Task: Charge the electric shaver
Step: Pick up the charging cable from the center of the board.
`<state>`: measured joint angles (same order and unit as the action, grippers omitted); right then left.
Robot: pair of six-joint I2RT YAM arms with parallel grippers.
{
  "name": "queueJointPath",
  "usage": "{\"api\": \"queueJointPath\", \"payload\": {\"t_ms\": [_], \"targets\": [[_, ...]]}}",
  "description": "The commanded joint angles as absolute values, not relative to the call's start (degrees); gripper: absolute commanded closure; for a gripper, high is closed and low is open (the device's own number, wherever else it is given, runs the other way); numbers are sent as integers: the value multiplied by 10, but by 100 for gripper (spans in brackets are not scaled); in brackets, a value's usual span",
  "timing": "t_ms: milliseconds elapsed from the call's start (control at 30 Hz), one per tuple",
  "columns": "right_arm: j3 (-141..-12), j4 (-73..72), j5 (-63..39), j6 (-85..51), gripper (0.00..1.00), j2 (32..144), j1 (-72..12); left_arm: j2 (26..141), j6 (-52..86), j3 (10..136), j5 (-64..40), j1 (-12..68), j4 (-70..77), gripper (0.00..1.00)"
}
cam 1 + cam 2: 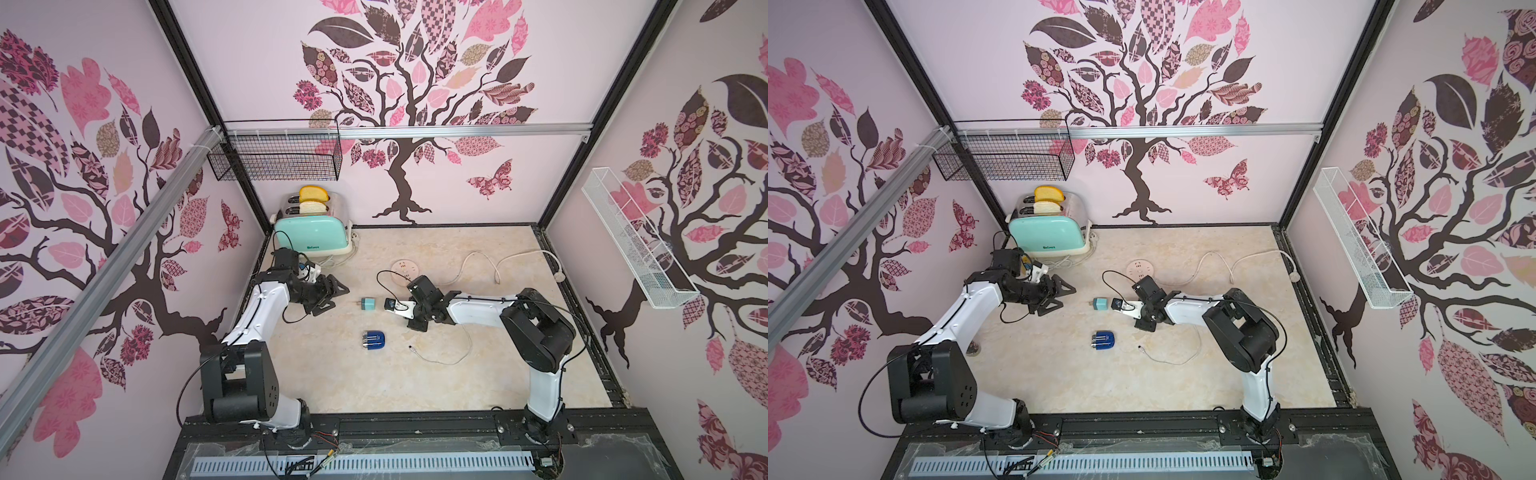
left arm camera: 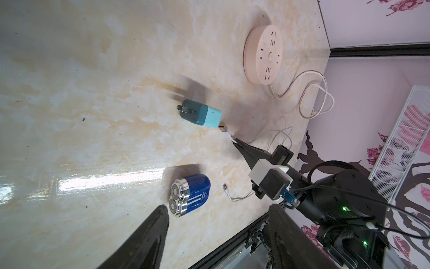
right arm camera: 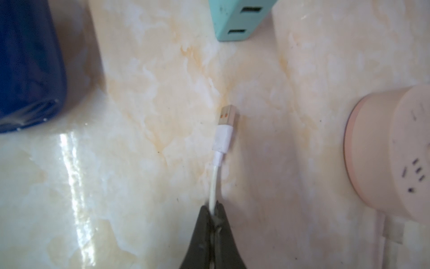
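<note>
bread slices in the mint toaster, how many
2: a yellow slice in the slot nearer the back wall and a pale slice in the front slot of the mint-green toaster.

At back left of table (image 1: 457, 395), toaster (image 1: 311, 233). Mid-table, adapter (image 1: 368, 304); behind it to the right, strip (image 1: 404, 269); before it, shaver (image 1: 374, 341); right of shaver, cable (image 3: 215, 177).

A mint-green toaster (image 1: 313, 235) is set in the far left corner of the marbled tabletop (image 1: 457, 374), close to the walls. Two bread slices are seated in its slots, a yellower one (image 1: 313, 193) behind a paler one (image 1: 309, 206). A white cord (image 1: 332, 261), probably the toaster's own, is bunched at its base. A black wire basket (image 1: 274, 160) is hung from the aluminium rail (image 1: 415, 132) above it. A white mesh shelf (image 1: 636, 245) is fixed to the right wall. The walls are covered with tree decals (image 1: 405, 104).
</note>
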<state>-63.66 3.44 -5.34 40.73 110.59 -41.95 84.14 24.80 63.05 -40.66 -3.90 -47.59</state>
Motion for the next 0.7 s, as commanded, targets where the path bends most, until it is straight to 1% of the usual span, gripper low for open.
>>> {"api": "queueJointPath", "payload": {"t_ms": [0,167,367,500,667], "targets": [[-604,30,-38,412,100,1085,-419,836,238,623,-429,-31,-474,29],[-532,-97,-38,437,100,987,-420,847,273,623,-467,16,-444,29],[-439,-227,-32,530,100,880,-420,869,432,595,-549,85,-284,29],[-422,-241,-24,575,100,835,-420,882,496,601,-564,118,-229,29],[-417,-232,-50,609,100,803,-419,898,564,612,-575,150,-167,29]]}}
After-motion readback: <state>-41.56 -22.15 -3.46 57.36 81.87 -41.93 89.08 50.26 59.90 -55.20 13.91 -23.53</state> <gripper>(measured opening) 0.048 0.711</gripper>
